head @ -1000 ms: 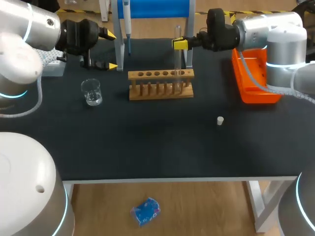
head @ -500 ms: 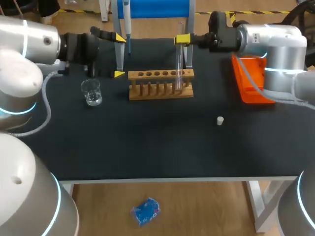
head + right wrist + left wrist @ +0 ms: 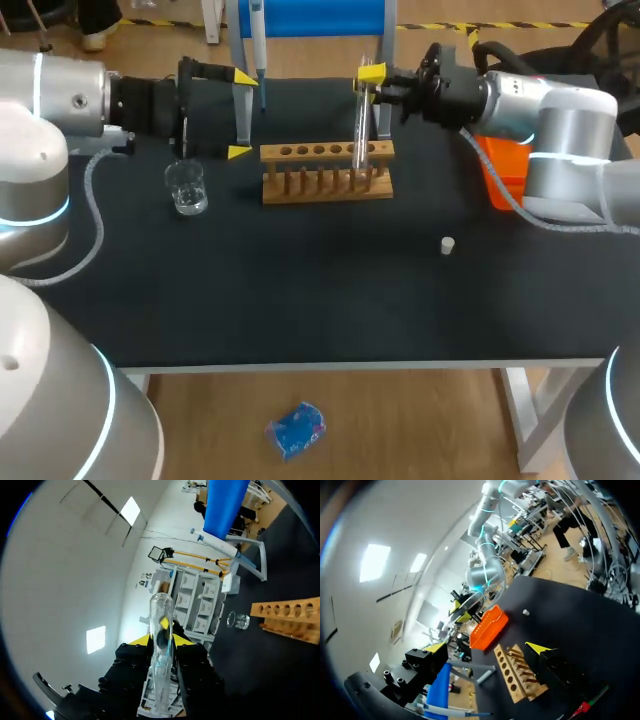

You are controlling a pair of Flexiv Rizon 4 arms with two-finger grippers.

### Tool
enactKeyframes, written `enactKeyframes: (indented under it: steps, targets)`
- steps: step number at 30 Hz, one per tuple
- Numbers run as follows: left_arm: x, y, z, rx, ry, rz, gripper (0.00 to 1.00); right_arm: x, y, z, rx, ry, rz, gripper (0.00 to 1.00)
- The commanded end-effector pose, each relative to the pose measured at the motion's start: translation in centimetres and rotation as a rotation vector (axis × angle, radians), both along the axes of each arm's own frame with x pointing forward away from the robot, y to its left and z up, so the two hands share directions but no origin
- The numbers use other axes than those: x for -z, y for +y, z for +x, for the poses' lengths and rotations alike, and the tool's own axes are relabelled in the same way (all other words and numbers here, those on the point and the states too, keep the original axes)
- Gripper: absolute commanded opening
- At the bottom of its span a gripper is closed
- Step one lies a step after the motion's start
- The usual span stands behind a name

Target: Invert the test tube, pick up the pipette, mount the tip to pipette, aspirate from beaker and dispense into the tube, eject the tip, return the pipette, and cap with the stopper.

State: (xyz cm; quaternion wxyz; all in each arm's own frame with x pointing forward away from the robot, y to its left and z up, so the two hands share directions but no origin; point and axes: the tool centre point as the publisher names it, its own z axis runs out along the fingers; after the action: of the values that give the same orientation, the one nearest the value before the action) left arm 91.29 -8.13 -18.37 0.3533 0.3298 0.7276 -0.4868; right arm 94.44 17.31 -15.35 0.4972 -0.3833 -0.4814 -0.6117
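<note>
Black table (image 3: 300, 300), glass beaker (image 3: 186, 187), wooden rack (image 3: 326, 172), white stopper (image 3: 448, 245), orange tray (image 3: 502, 168), pipette stand (image 3: 243, 110) at back

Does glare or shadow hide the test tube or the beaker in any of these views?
Head view: even light and soft shadows on the table. The test tube looks faint above the rack, and the beaker shows small glints but stays readable. Right wrist view: the test tube in the right gripper stands clear against a pale background. Left wrist view: bright ceiling panels; I cannot make out either thing.
</note>
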Motion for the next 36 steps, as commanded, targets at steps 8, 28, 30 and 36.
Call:
enactKeyframes:
  steps: [8,28,30,36]
  targets:
    - [0.4,-0.6,-1.7,-0.041,-0.545,0.009,1.0,-0.5,0.2,-0.2,-0.08,0.228,-0.054,0.0]
    - [-0.8,-4.0,-4.1,0.006,-0.719,0.058,1.0,1.9,0.1,0.6,-0.061,0.232,-0.055,0.0]
    - [-0.9,-4.5,-4.2,0.01,-0.729,0.086,1.0,2.3,0.2,0.8,-0.059,0.229,-0.06,0.0]
    - [-0.4,-7.1,-5.0,0.045,-0.692,0.046,1.0,2.9,0.7,1.3,-0.066,0.22,-0.064,0.0]
